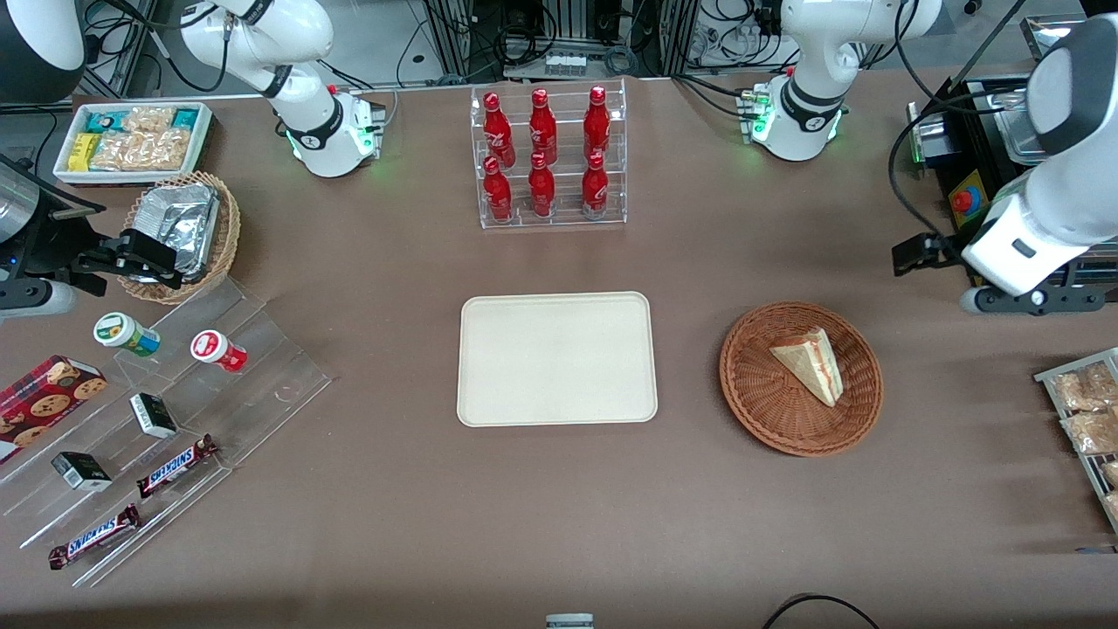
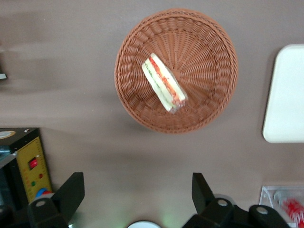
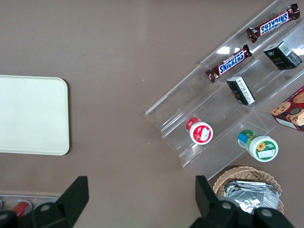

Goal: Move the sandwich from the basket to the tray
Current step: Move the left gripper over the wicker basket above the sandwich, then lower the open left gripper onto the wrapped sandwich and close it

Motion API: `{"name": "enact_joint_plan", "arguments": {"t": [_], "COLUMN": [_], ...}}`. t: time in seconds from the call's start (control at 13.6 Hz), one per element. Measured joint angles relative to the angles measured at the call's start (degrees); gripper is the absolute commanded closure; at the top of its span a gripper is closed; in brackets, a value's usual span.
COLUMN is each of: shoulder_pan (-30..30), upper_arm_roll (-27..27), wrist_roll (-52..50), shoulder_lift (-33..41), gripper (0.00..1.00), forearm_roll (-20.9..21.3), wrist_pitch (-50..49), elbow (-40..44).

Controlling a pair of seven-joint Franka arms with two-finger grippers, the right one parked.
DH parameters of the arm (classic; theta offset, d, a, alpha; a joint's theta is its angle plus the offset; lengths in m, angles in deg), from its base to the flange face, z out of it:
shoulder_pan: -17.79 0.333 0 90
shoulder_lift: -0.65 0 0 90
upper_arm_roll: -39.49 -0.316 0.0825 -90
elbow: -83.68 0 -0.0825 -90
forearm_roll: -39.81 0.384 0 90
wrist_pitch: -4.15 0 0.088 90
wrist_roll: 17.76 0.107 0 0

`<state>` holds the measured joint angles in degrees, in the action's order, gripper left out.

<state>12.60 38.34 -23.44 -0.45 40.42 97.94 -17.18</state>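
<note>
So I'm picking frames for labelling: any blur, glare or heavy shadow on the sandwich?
Front view: the pale triangular sandwich wedge in the reddish-brown wicker basket is evenly lit, without glare. Left wrist view: slightly soft, filling layers readable; the open black pincer hangs above bare table, casting no shadow on it.

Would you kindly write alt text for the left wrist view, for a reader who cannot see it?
A triangular sandwich lies in a round reddish-brown wicker basket on a brown table. The open pincer hovers clear of the basket, and a cream tray lies beside the basket.
</note>
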Motion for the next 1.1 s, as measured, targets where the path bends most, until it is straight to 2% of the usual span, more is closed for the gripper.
{"name": "enact_joint_plan", "arguments": {"t": [0.22,0.37,0.59,0.88,1.1], "shoulder_pan": [-0.27,-1.03,-1.8,-1.91,-1.91], "upper_arm_roll": [0.27,1.94,4.03,4.15,4.14], "wrist_roll": [-9.76,-18.4,-25.56,-26.81,-30.33], "shoulder_lift": [5.5,7.81,8.25,8.0,6.72], "gripper": [0.0,0.0,0.0,0.0,0.0], "forearm_roll": [0.07,0.07,0.15,0.15,0.15], "wrist_pitch": [12.49,17.86,22.81,26.13,32.35], "elbow": [-13.14,-18.87,-23.19,-25.95,-28.77]}}
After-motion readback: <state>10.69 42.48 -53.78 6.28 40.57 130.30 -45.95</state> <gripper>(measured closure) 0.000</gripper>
